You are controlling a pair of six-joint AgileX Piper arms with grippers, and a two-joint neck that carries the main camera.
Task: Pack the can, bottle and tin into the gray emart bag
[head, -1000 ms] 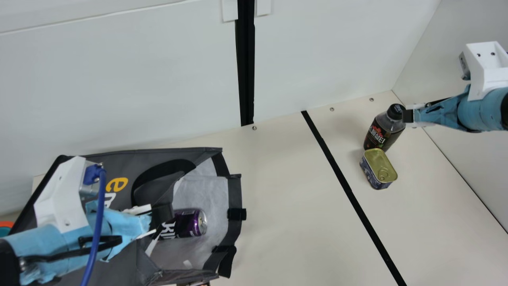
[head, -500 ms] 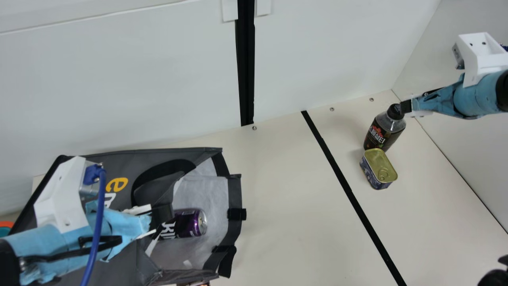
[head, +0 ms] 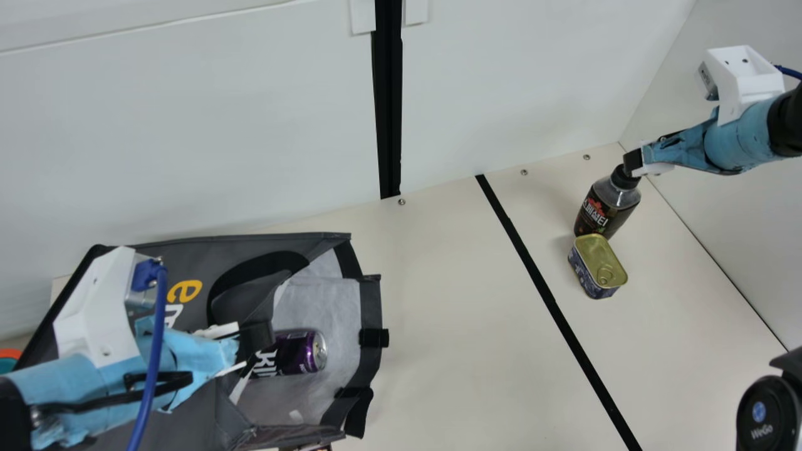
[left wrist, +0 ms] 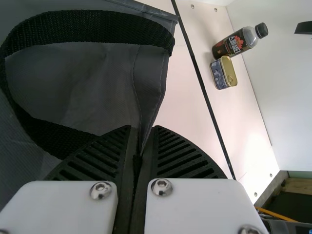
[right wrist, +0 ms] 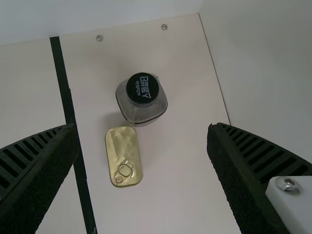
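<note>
Black-capped dark plastic bottle point(head: 606, 207): upright, just beside gold-lidded metal tin point(head: 597, 258). Probably weighty, firm, smooth; grip mid-body. Right pincer point(right wrist: 141, 127): spread. Left pincer point(left wrist: 143, 127): pinching gray fabric bag point(head: 150, 260).

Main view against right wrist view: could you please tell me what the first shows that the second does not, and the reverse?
Main view alone of the two: the gray bag, the purple can lying in its mouth, my left tool at the bag, and the bottle's red-and-black label.

Right wrist view alone of the two: the whole top of the bottle cap and the wide gap between my right tool's fingers.

Both: the bottle, the tin, the black line and my right tool.
</note>
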